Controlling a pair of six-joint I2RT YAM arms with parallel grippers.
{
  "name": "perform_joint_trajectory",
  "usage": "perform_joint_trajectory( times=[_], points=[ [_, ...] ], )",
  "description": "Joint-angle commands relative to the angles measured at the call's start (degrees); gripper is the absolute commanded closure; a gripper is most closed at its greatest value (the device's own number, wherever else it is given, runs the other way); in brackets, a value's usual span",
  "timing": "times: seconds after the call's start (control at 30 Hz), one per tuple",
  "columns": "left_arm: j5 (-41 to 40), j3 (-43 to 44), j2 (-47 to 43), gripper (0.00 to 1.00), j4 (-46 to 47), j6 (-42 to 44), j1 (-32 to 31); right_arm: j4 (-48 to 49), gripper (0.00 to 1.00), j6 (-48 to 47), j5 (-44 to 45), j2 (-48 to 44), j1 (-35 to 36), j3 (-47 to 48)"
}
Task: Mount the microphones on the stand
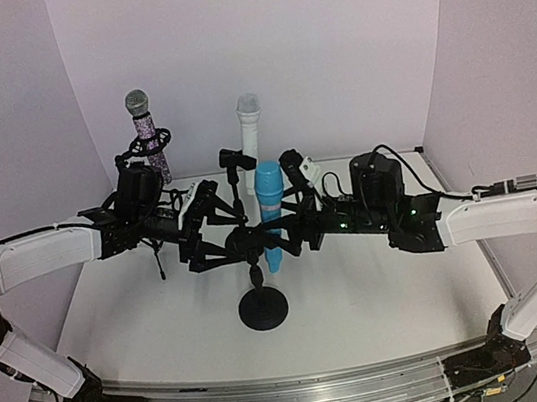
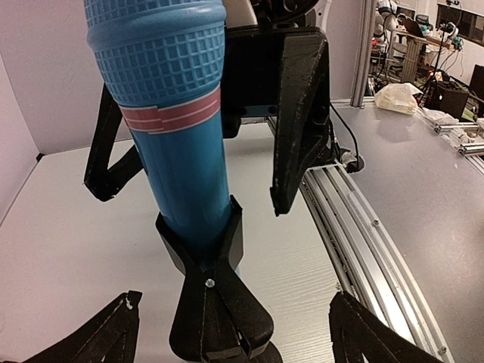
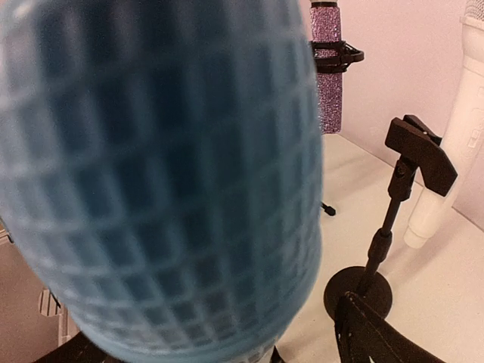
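The light blue microphone (image 1: 271, 211) stood upright in the clip (image 2: 201, 253) of the stand (image 1: 262, 309), midway between our left gripper (image 2: 232, 302) and right gripper (image 2: 190, 200), both spread open, gripping nothing.

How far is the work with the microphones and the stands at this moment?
Done: the purple microphone sits clipped at the back, and the blue microphone sits in the front stand's clip. In hand: the left gripper and right gripper flank the blue one, jaws open, not gripping it. Left: the white microphone looks unattached beside an empty clip.
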Motion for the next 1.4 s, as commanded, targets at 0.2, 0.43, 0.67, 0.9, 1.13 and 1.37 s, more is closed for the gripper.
perform_joint_trajectory(
  times=[0.2, 0.43, 0.67, 0.9, 1.13, 1.37],
  points=[
    [1.0, -0.9, -5.6, 0.01, 4.5, -5.1, 4.2, -5.5, 0.09, 2.5, 6.9, -13.8, 0.3, -7.0],
    [0.6, -5.0, -11.1, 0.0, 9.4, -11.9, 7.5, -8.8, 0.11, 3.8, 12.1, -19.3, 2.3, -17.5],
    [-3.9, -9.8, -15.7, 0.01, 11.6, -17.0, 9.5, 17.2, 0.21, -1.0, 27.7, -11.3, 13.8, -30.4],
    [-7.0, -14.0, -18.2, 0.02, 12.8, -18.3, 9.6, 47.8, 0.25, -7.3, 42.7, 14.6, 23.1, -26.5],
    [-7.5, -17.4, -18.2, 0.02, 16.3, -20.4, 9.9, 53.4, 0.39, -6.9, 51.7, 27.7, 24.2, -16.4],
    [-6.6, -18.9, -17.6, 0.02, 22.1, -22.3, 10.0, 53.4, 0.51, -2.8, 55.0, 33.7, 24.2, -9.8]
  ],
)
